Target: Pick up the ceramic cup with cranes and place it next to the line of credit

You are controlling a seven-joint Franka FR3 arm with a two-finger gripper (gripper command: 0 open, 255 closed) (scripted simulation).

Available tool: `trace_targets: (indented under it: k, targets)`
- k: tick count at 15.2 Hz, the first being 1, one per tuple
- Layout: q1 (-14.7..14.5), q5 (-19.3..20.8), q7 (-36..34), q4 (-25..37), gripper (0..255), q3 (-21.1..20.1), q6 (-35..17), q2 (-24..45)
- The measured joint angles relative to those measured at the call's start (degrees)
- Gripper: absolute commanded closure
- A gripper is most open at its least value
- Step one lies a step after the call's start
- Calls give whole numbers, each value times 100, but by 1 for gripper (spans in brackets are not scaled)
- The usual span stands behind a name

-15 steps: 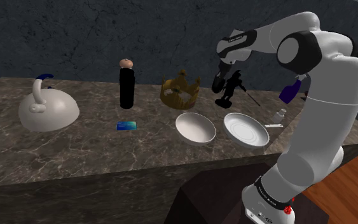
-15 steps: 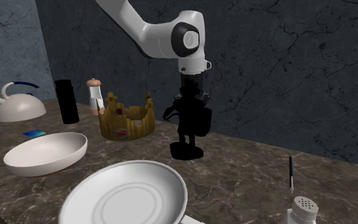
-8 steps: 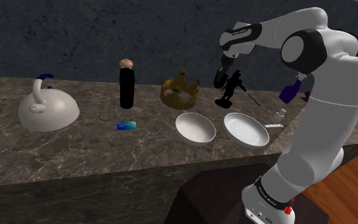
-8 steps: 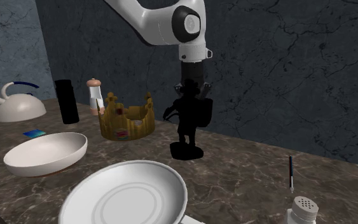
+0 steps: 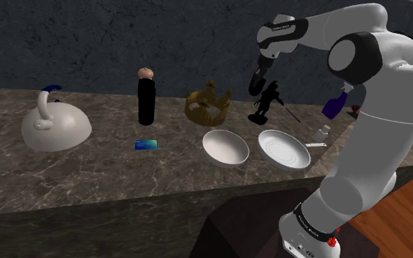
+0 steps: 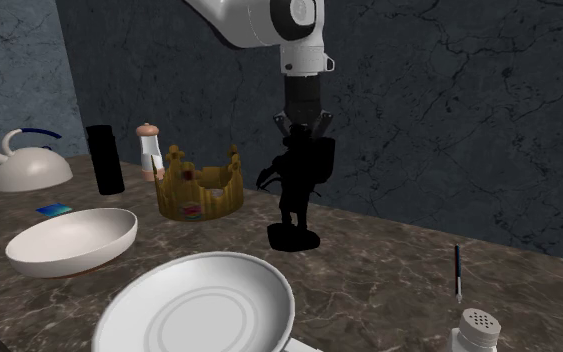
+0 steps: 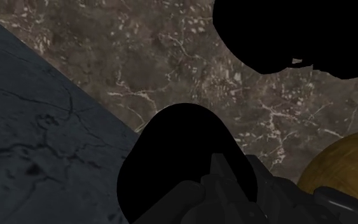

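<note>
Gripper (image 6: 304, 124), fingers apart & holding lifted black-looking cup behind black figure (image 6: 295, 200), could tip it left onto crown (image 6: 201, 187) if bumped against it.

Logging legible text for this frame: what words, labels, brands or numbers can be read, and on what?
No text is legible.
Lettering on the arm's dark wrist band: too small to read.
Lettering on the arm's base ring: too small to read.
Print on the blue card: too small to read.
</note>
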State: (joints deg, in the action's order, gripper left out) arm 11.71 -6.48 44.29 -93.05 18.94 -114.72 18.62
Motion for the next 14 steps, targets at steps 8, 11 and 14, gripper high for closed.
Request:
trace_targets:
  k: [8, 11, 14]
  targets:
    - [1, 53, -44, 462, 255, 20, 564, -109]
    - [14, 62, -46, 675, 255, 29, 795, -129]
    - [34, 58, -42, 908, 255, 36, 1006, -109]
